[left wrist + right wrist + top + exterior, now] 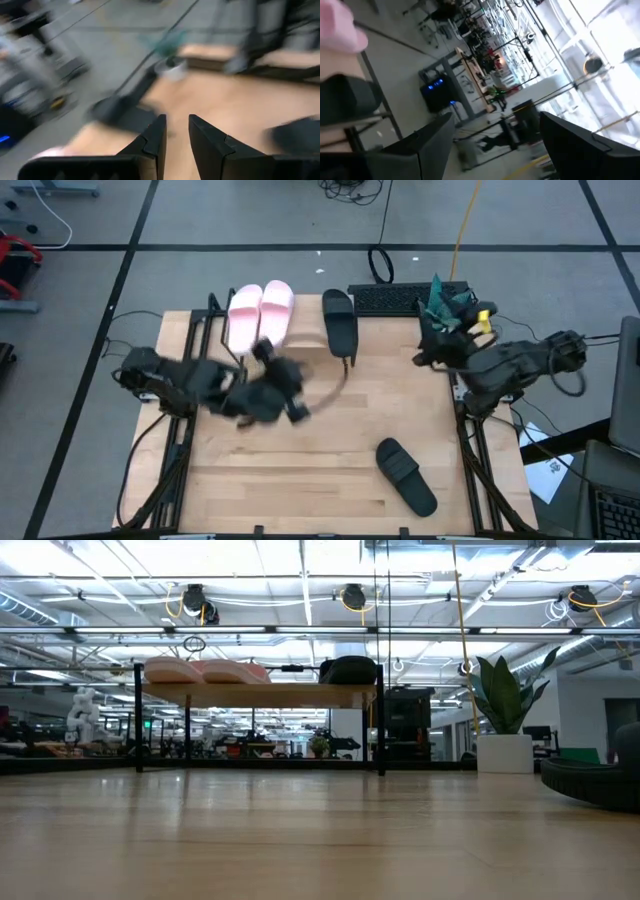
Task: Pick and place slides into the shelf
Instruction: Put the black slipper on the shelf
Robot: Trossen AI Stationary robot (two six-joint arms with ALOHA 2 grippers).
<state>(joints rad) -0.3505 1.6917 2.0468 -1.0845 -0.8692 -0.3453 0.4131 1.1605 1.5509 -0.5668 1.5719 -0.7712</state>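
We see the pink pair (260, 313) and one black slide (340, 321) up on the shelf (260, 695); the other black slide (406, 476) lies on the desk (330, 450). Left end effector (176, 137) hovers narrow and empty mid-desk; right end effector (495, 145) gapes wide at the desk's edge.

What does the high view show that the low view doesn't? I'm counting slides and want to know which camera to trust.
Only the high view shows both arms: the left gripper over the table's middle, holding nothing, and the right gripper open at the right edge. It also shows the loose black slide lying whole on the tabletop. Only the low view shows the shelf's plank from the side, on its thin legs. Both show the pink pair and one black slide on the shelf.
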